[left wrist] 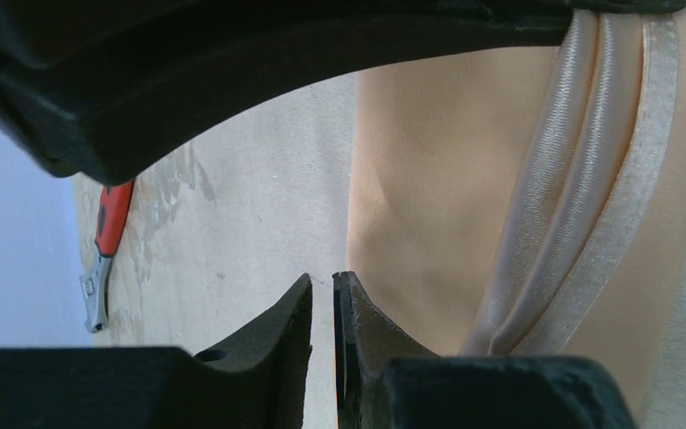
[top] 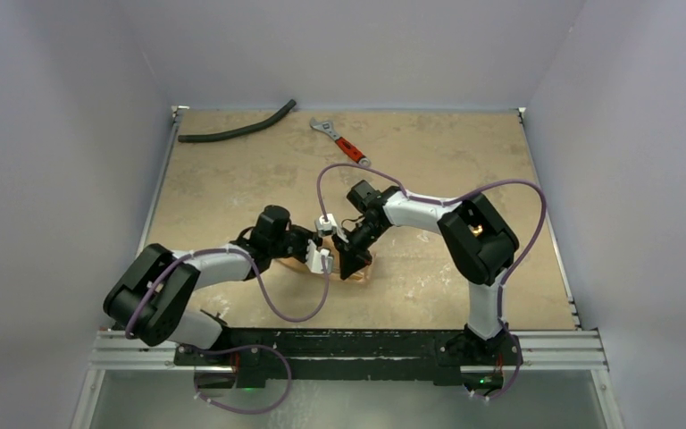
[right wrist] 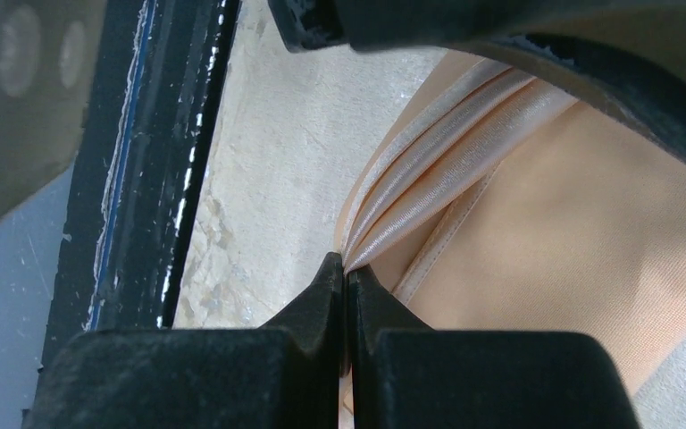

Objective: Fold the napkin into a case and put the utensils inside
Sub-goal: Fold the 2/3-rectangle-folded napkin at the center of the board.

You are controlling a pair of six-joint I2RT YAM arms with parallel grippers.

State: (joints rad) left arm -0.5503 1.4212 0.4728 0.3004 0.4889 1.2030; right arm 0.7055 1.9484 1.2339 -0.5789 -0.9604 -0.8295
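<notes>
On the table point(top: 464, 161), the right gripper point(right wrist: 345, 273) pinches the napkin point(right wrist: 589, 232) by its hem; the left gripper point(left wrist: 322, 290) hangs beside it, jaws barely parted.

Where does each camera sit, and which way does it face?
Top external: above, behind the bases, looking down at the table; both arms show.
Left wrist: on that arm, past the left gripper toward the napkin and wrench.
Right wrist: on that arm, past the right gripper, shut on the napkin's hem.
Shared: all see the napkin.
</notes>
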